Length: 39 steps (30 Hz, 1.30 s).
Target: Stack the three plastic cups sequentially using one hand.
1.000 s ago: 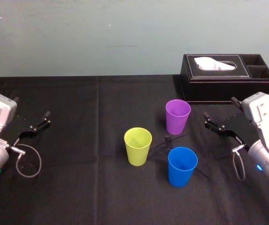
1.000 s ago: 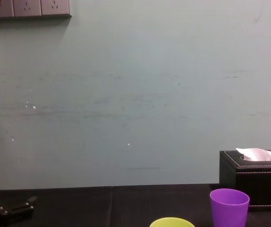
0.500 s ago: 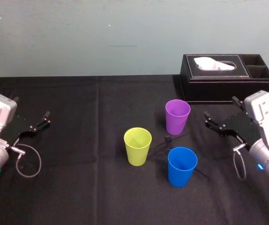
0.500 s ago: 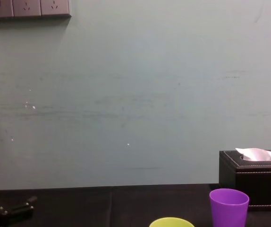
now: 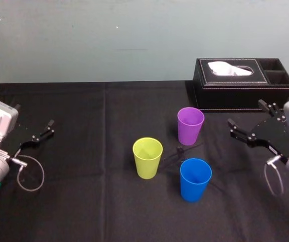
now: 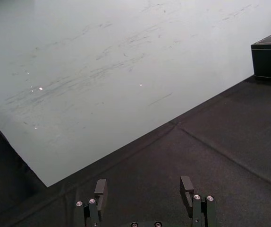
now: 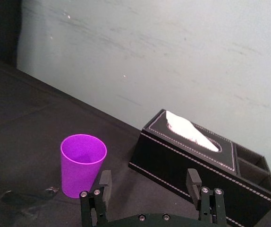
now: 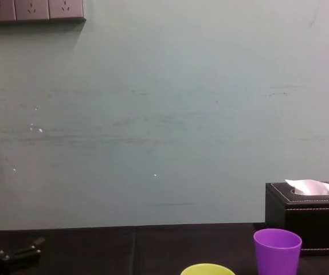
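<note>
**Cups stand apart on the table, none stacked**

Cups, all three upright with mouths up, sit on the black table (image 5: 84, 201) near its middle. The purple cup (image 5: 191, 125) is farthest from the robot. The yellow-green cup (image 5: 147, 157) is nearer and to the left of it. The blue cup (image 5: 195, 179) is nearest the robot, in front of the purple one. None touches another. A small dark bit (image 5: 181, 149) lies between the purple and blue cups; what it is cannot be told.

The right gripper (image 5: 245, 112) hovers to the right of the purple cup and apart from it, with its fingers spread wide and nothing between them. In its wrist view the purple cup lies ahead of it, off to one side. The tissue box (image 5: 242, 83) stands at the far right, behind the purple cup.

The left gripper (image 5: 34, 114) is parked at the table's left edge, well apart from the cups, its fingers also wide and empty.
</note>
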{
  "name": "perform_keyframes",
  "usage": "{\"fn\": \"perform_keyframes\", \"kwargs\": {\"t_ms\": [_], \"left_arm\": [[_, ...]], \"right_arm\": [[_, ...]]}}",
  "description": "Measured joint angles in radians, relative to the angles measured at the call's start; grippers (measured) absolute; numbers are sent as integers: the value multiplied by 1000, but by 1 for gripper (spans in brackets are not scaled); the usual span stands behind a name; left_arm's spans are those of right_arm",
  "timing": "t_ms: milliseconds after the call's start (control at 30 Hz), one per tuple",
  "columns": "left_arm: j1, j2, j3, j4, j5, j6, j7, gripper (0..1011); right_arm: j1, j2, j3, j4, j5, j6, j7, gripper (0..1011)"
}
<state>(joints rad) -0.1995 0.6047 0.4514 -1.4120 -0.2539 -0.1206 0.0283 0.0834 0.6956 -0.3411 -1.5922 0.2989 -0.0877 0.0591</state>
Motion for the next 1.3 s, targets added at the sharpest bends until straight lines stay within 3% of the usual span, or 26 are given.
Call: {"fn": "perform_keyframes", "kwargs": {"t_ms": [267,433,700,1000,1300], "left_arm": [[0,0,0,0,0,0,0,1010],[0,0,0,0,0,0,0,1010],[0,0,0,0,0,0,0,1010],[0,0,0,0,0,0,0,1010],[0,0,0,0,0,0,0,1010]], "right_arm": [[-78,71,63,-86,51,-1,72,1003],[-133,130,105,-126,126,-13,184,1003],[-174,184,134,-139,196,-29,333,1003],[-186,211,145,-115,248,-53,485,1003],[-186,209,139,-87,253,-59,573,1003]]}}
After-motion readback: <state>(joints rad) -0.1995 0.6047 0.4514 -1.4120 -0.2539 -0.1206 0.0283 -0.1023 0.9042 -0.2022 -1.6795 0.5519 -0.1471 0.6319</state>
